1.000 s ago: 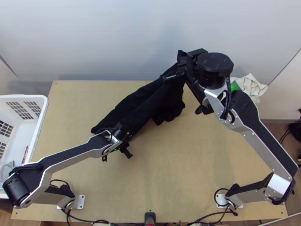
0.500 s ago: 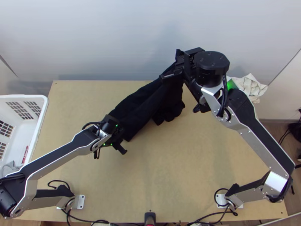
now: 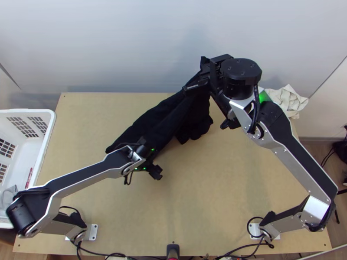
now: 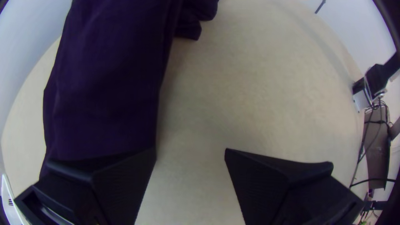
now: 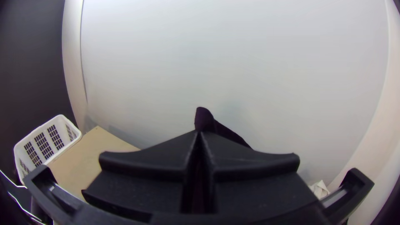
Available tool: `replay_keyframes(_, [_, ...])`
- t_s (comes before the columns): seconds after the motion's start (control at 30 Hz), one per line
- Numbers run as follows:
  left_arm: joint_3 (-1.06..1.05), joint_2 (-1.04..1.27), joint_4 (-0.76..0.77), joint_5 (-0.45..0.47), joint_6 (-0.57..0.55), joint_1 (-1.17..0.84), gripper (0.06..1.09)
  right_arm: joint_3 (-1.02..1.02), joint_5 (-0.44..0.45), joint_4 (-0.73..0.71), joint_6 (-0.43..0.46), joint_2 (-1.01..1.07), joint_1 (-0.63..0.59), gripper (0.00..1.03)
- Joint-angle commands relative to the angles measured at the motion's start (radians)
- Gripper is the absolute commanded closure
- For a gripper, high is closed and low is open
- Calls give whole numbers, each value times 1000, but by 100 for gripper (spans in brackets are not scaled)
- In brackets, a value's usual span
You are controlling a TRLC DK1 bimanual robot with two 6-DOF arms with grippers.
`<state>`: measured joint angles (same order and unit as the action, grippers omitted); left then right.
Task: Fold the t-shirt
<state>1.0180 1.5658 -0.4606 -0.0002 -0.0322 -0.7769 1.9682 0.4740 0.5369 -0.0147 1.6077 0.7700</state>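
T-shirt point(image 3: 167, 116) is black and lies across the far half of the table point(image 3: 208, 195), with its far end up in the right gripper point(image 3: 203, 77). Long axis runs on a slant in the top view: low end toward the left, by the left arm, other end up to the right and away, near the wall. Can't tell which end is the collar. It's gathered into a long narrow strip, with a bunched bit on the wood along its right side. Right gripper point(image 5: 199, 133) is clamped on the cloth, and a little peak pokes out past the tips in its wrist view. Left gripper point(image 3: 155, 170) is spread wide, let go, just beside the low end, tabletop between its fingers. Count for you guys: one shirt, one table, two arms, two grippers, one white basket point(image 3: 49, 130) off to the left and one crumpled pale cloth point(image 3: 288, 100) at the far right corner.
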Motion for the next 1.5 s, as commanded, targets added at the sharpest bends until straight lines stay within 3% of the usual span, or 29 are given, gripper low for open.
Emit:
replay_keyframes(0.0, [44, 108, 56, -130, -28, -47, 27, 3, 0, 5, 1, -8, 0, 100])
replay_keyframes(0.13, [30, 137, 59, -188, -20, -50, 27, 4, 0, 6, 1, -8, 2, 100])
replay_keyframes(0.33, [40, 192, 76, -416, 3, -10, 27, 11, 0, 6, 1, -3, 2, 100])
replay_keyframes(0.47, [37, 175, 77, -498, 3, 11, 30, 9, 0, 6, -1, -3, 2, 100])
replay_keyframes(0.53, [24, 172, 88, -500, 8, 16, 56, 9, -2, 6, -1, 0, 2, 100])
replay_keyframes(0.6, [19, 172, 91, -498, 28, 18, 101, 12, -2, 5, -1, 3, 2, 100])
replay_keyframes(0.67, [5, 135, 94, -498, 31, 10, 105, 15, -2, 6, -1, 8, 2, 100])
replay_keyframes(0.8, [30, -43, 99, -419, 31, 22, 105, 15, 0, 6, 1, 11, 0, 100])
replay_keyframes(1.0, [198, -236, -105, -373, 61, 128, 105, 17, 0, 9, 4, 3, -8, 100])
replay_keyframes(1.23, [306, -423, -173, -181, 83, 495, 105, 21, -15, 11, 9, -49, -54, 100])
replay_keyframes(1.37, [427, -406, -197, -57, 94, 746, 105, 11, -35, 17, 9, -89, -84, 100])
replay_keyframes(1.47, [544, -360, -211, -18, 86, 864, 105, 11, -48, 20, 12, -118, -104, 100])
